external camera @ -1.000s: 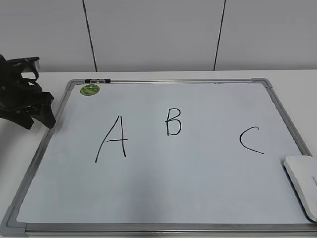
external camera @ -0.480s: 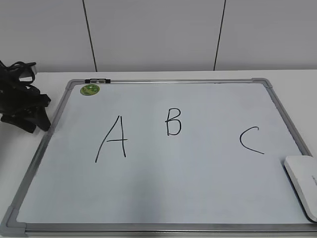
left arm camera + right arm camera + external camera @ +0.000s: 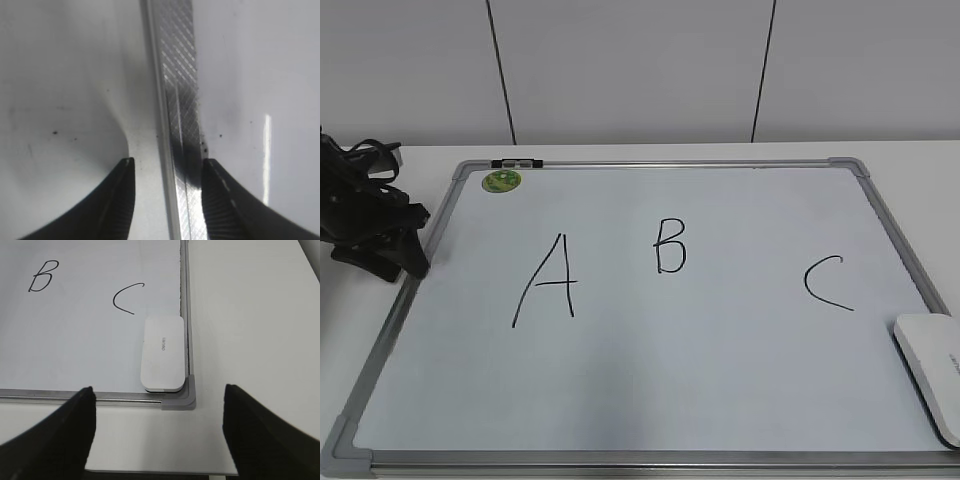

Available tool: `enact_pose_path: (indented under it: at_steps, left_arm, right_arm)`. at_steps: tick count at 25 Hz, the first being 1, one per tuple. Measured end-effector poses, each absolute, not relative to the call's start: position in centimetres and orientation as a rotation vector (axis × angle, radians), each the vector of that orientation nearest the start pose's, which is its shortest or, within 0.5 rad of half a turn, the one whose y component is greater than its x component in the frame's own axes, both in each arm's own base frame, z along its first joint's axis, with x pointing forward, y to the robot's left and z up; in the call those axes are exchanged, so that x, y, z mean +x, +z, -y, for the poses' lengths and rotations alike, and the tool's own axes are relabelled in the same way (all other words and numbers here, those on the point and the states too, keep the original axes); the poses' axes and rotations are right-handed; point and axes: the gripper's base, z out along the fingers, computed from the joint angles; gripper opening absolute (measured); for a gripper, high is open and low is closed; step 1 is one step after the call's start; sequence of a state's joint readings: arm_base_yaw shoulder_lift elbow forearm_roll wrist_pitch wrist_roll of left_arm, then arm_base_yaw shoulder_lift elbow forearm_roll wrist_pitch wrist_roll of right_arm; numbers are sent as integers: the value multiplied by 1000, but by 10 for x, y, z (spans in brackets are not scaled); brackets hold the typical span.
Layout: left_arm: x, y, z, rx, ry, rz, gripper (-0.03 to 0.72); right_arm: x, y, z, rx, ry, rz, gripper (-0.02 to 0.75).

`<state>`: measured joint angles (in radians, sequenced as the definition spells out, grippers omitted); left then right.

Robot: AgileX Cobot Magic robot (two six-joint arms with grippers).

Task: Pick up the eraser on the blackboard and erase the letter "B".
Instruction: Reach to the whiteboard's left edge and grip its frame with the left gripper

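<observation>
The blackboard (image 3: 720,360) lies flat on the table with black letters A (image 3: 548,282), B (image 3: 670,246) and C (image 3: 826,284). The white eraser (image 3: 932,375) lies on its near right corner. In the right wrist view the eraser (image 3: 162,352) lies beside the grey corner, with the B (image 3: 42,276) far left. My right gripper (image 3: 159,390) is wide open and empty, well above and short of the eraser; it is outside the exterior view. My left gripper (image 3: 405,255) is open with its jaws either side of the board's left frame (image 3: 177,100).
A round green sticker (image 3: 502,181) and a black clip (image 3: 517,162) sit at the board's far left corner. The white table (image 3: 250,315) extends right of the board; its near edge (image 3: 160,471) shows below my right gripper. A grey panelled wall stands behind.
My left gripper has shifted a little lower and nearer along the board's left frame. The board, letters and eraser have not moved.
</observation>
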<state>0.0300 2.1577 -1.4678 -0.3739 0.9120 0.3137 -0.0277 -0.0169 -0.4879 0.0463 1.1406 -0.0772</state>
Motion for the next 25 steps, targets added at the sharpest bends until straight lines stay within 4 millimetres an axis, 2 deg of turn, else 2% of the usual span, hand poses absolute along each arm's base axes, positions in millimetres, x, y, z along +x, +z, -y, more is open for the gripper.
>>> enact_pose_path:
  at_steps: [4,17,25]
  left_arm:
    - [416,126,14,85,-445,-3001,306]
    - [416,125,15,80,-453,-3003,158]
    - [416,125,15,80,-454,-3003,142]
  right_arm:
    - [-10,268,-4,-57,-4,-2118,587]
    - [-10,268,-4,-57,-4,-2118,586]
    - [-10,268,-4,-57,-4,-2118,587]
